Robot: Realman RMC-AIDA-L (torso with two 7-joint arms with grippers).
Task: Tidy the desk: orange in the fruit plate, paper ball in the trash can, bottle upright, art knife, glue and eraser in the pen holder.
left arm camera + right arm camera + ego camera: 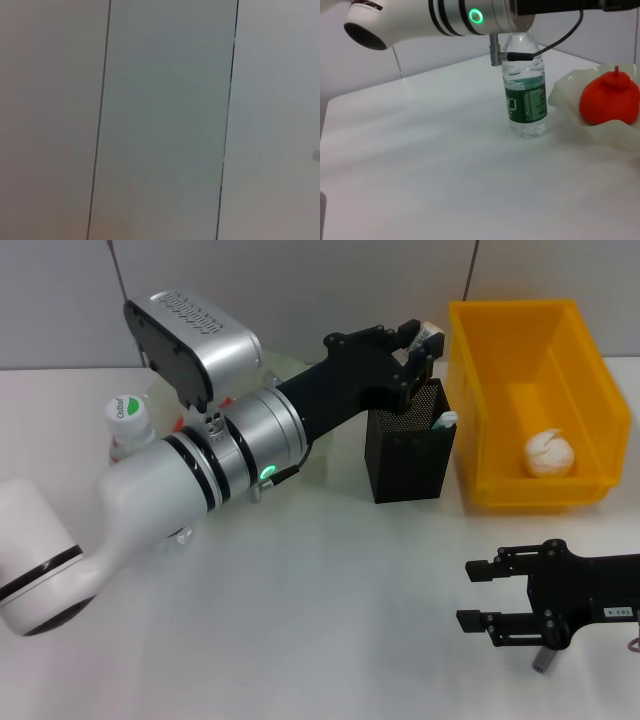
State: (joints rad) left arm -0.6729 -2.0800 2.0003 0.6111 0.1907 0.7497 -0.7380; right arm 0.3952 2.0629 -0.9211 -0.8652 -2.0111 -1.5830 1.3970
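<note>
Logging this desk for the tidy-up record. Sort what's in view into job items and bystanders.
Job items: orange, fruit plate, bottle, paper ball, trash can, pen holder, eraser held in left gripper.

Bystanders: right gripper, idle over the table.

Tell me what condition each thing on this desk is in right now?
Orange: sitting in the fruit plate.
Bottle: standing upright on the table.
Paper ball: lying inside the trash can.
Pen holder: upright, something white and green poking out.
Left end effector: above the pen holder, shut on a small beige thing.
Right end effector: open, low near the table, holding nothing.
</note>
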